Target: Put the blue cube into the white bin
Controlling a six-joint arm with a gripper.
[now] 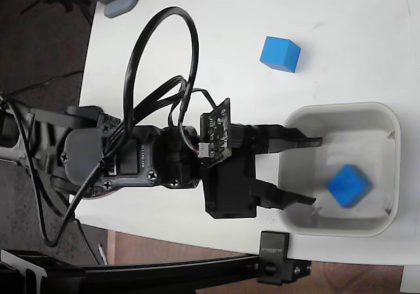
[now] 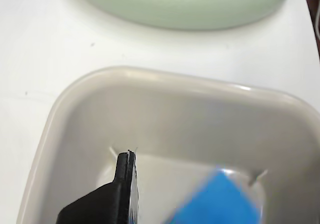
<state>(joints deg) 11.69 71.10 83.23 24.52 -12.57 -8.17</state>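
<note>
1. End effector [image 1: 316, 169] reaches in from the left of the fixed view and hangs over the left part of the white bin [image 1: 387, 120], with its two black fingers spread wide and nothing between them.
2. One finger [image 1: 298, 139] lies over the bin's upper left part in the fixed view; the other crosses the bin's left rim lower down.
3. In the fixed view the arm [image 1: 131, 159] stretches roughly level across the picture, its black body over the table's left edge, with looped black cables [image 1: 141, 51] arching above it and a small circuit board [image 1: 216, 133] mounted near the wrist.
4. Wrist view shows one black finger [image 2: 122, 189] at the lower left, over the bin's [image 2: 165, 81] inside.
5. Blue cubes, counted in the fixed view: two.
6. One blue cube [image 1: 348, 185] is inside the bin, in its lower right part, sitting tilted and slightly blurred; it is clear of both fingers. The wrist view shows it [image 2: 220, 201] blurred at the bottom edge.
7. A second blue cube [image 1: 280, 53] rests on the white table [image 1: 354, 18], above the bin and well apart from it.
8. White bins: one.
9. A pale green rounded object [image 2: 185, 4] lies on the table beyond the bin in the wrist view.
</note>
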